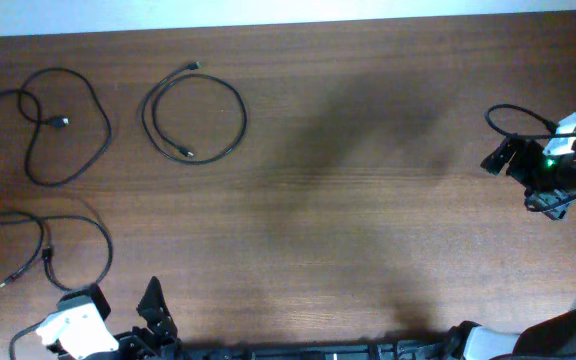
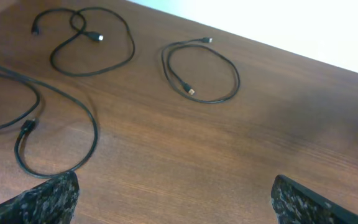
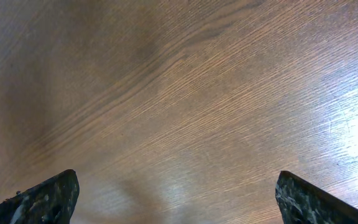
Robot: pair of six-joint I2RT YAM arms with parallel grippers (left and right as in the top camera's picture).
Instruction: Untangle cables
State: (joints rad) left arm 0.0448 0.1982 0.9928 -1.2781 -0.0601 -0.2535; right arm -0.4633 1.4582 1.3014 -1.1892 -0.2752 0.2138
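Looking close to done, judging by how things are lying. Seeing all three cables (image 2: 95, 130) resting as separate pieces on the left part of the worktop (image 1: 368, 200), none touching another.

Finding the round coil (image 1: 243, 115) nearest the middle, sitting neatly as one tidy ring. Finding the looped cable (image 1: 63, 122) toward the far left corner, near the coil but clear of it, crossing over itself once but not knotting, as far as the overhead view is showing. Finding the third cable (image 1: 107, 250) nearer the robot's edge, also crossing itself and running off the left side of the overhead view, but showing both its ends.

Gripping nothing on either side. Showing the left gripper (image 2: 178, 205) with jaws spread wide and empty, hanging over bare worktop with the three cables ahead of it. Showing the right gripper (image 3: 178, 199) likewise gaping and empty, hovering over bare worktop far to the right, well apart from every cable.

Leaving little to do, probably: perhaps smoothing out the two self-crossings, otherwise nothing. Treating the separating itself as finished.
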